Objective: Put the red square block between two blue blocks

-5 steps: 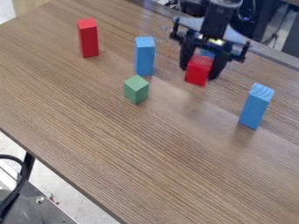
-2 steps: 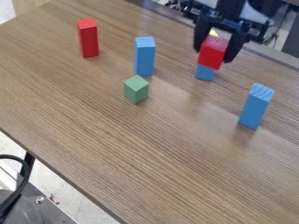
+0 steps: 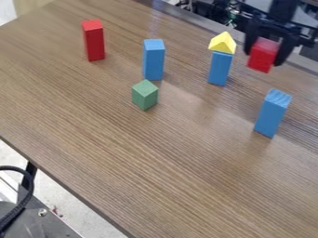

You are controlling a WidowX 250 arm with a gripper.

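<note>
Clearly, the wooden table [image 3: 186, 176] is the largest thing; its far edge [image 3: 199, 22] goes from 12 toward 3 o'clock, and its near edge [image 3: 64, 186] from 9 toward 7 o'clock. Near 2 o'clock, close to the far edge, the black gripper [image 3: 263, 56] is grasping the red square block, one finger at each side. Three tall blue blocks stand upright: one at 12 o'clock [image 3: 154, 60], one between 1 and 2 [image 3: 219, 69], one at 3 [image 3: 272, 114]. A tall red block [image 3: 94, 42] stands at 11. The red square block [image 3: 264, 55] seems to be in the air, so I judge that the carrying step is in hand, and the placing is not yet done. Which pair is meant, I cannot tell; the two blue blocks at the right are the nearest. For these, the next move probably asks to go toward 6 or 7 o'clock, to lower and then to release. Their gap looks sufficient, but wide fingers could push a neighbour. The green block [image 3: 144, 95], near the centre, matters more for the left gap. The yellow triangle [image 3: 222, 43], on the middle blue block, could fall if it is brushed.
</note>
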